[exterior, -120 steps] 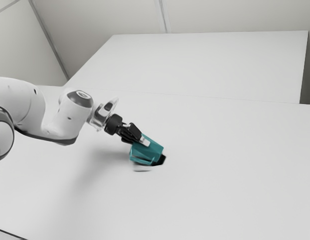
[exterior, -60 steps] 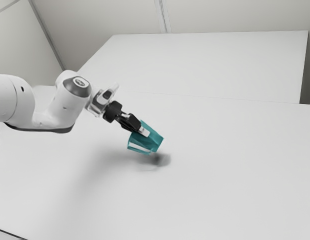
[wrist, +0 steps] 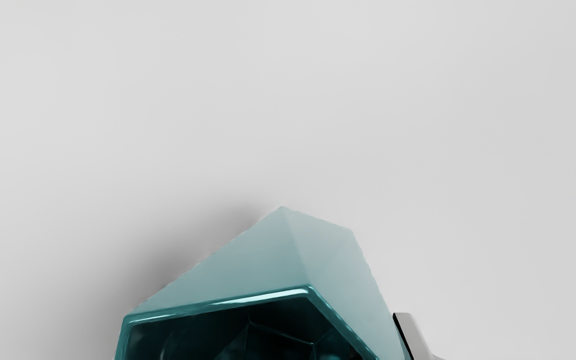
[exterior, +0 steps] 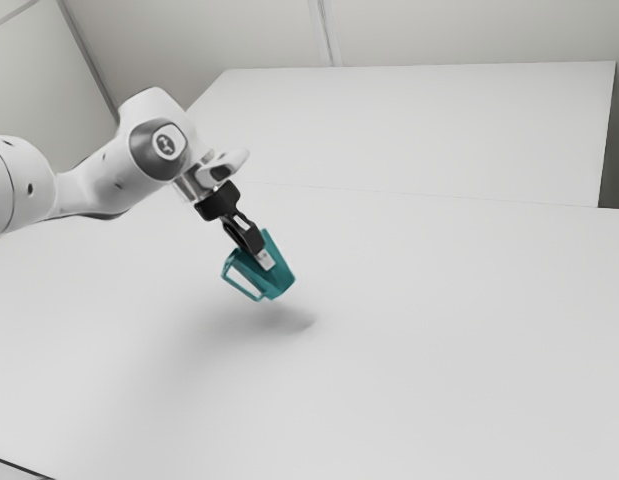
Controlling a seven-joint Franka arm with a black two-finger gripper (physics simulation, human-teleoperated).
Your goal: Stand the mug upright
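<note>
Held above the table (exterior: 419, 330), the teal faceted mug (exterior: 279, 277) is tilted, with its handle toward the exterior view's left. My gripper (exterior: 259, 256) is shut on its body, a pale fingertip lying against the near side. From the wrist view, the mug (wrist: 268, 270) turns its open mouth toward the camera, dark inside. There my gripper (wrist: 288, 350) has one finger (wrist: 412, 332) against the mug's outer wall; the mug's lower part and the other finger are hidden.
The mug's soft shadow falls on the white tabletop below it. A large white panel (exterior: 409, 130) stands behind the table, and a dark edge line crosses the exterior view's lower left corner.
My hand has lifted the mug off the table and carried it toward the exterior view's left. Its tilt has changed, with the hand now pointing more steeply downward.
</note>
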